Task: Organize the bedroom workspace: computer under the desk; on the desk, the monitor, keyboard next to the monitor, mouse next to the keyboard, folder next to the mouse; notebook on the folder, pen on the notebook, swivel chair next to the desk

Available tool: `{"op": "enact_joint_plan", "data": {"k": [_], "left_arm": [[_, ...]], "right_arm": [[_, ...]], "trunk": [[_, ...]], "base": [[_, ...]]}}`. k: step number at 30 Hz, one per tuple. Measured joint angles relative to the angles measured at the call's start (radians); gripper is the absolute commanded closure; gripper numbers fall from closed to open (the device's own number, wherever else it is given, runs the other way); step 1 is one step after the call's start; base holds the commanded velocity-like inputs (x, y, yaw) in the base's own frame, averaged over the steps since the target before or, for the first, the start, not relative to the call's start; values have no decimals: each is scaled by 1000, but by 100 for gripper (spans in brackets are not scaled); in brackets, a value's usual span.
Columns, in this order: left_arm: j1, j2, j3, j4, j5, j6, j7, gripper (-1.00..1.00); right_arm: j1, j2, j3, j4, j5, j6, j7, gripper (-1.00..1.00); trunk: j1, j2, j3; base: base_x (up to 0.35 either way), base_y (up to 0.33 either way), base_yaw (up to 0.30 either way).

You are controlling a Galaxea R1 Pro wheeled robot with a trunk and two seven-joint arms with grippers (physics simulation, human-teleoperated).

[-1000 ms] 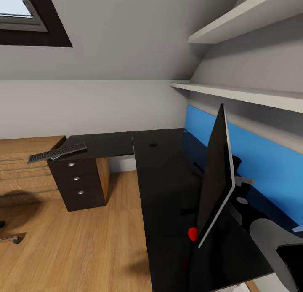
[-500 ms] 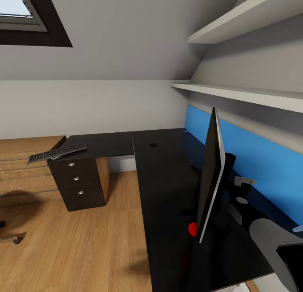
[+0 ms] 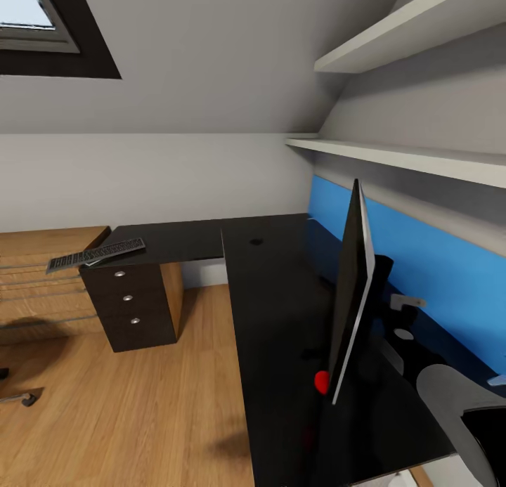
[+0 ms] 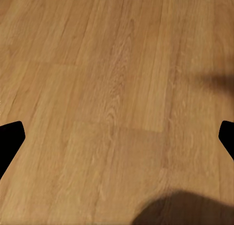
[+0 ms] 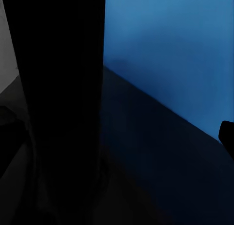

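**Monitor upright on the bench, keyboard at the far end**

Nearest in the head view, the right arm (image 3: 457, 403) reaches in behind the monitor (image 3: 351, 290), which stands upright and edge-on on the black bench (image 3: 274, 318), a red dot at its lower corner. The right end effector is hidden behind the screen there; in the right wrist view one dark fingertip (image 5: 227, 135) shows beside the black monitor stand (image 5: 63, 103) and the blue back panel (image 5: 170, 45), and whether it is open or closed cannot be told. The left end effector (image 4: 117, 140) hangs over the wooden floor (image 4: 117, 79) with fingers spread wide, holding nothing. Farther off, the keyboard (image 3: 95, 254) lies across the bench's far end, overhanging toward the wooden cabinet (image 3: 35, 283), above the black drawer pedestal (image 3: 130, 304).
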Motion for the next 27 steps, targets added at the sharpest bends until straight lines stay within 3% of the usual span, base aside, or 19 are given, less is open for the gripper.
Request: {"op": "enact_joint_plan", "data": {"k": [16,27], "left_arm": [[0,0,0,0,1,1,-2,-100],[0,0,0,10,2,1,-2,-100]], "right_arm": [[1,-1,-3,5,1,-11,49,-100],[3,3,-3,77,-2,-61,55,-100]], "trunk": [[0,0,0],[0,0,0]], "base": [[-293,0,0],[-328,0,0]]}}
